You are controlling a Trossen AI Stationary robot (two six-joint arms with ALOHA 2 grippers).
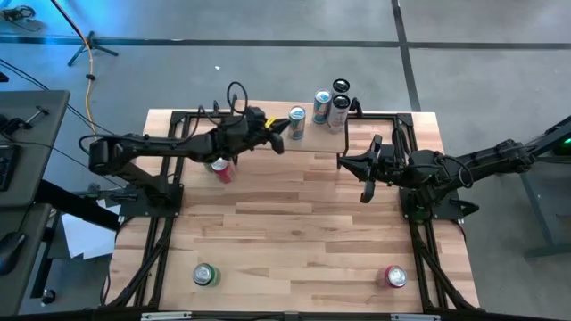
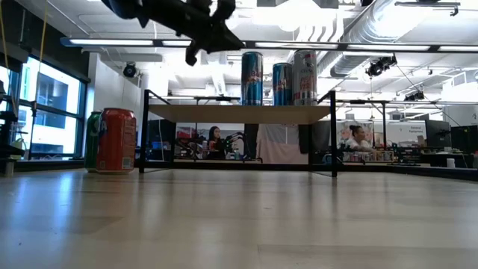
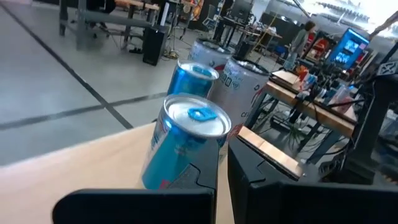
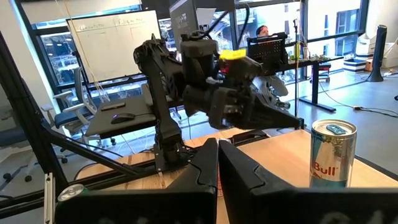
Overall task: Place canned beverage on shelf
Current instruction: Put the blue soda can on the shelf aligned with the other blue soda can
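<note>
Cylindrical blue metal can (image 1: 297,122), light-wood shelf (image 1: 308,143)

Whiteboard (image 4: 106,46) in room behind; seated person (image 2: 215,140) beyond table; orange cable (image 1: 89,85) on floor.

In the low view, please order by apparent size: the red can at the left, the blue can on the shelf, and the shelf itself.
1. The shelf, widest by far.
2. The red can, though it stands nearer the camera.
3. The blue can, farther off; its true size against the red can is unsure.
</note>
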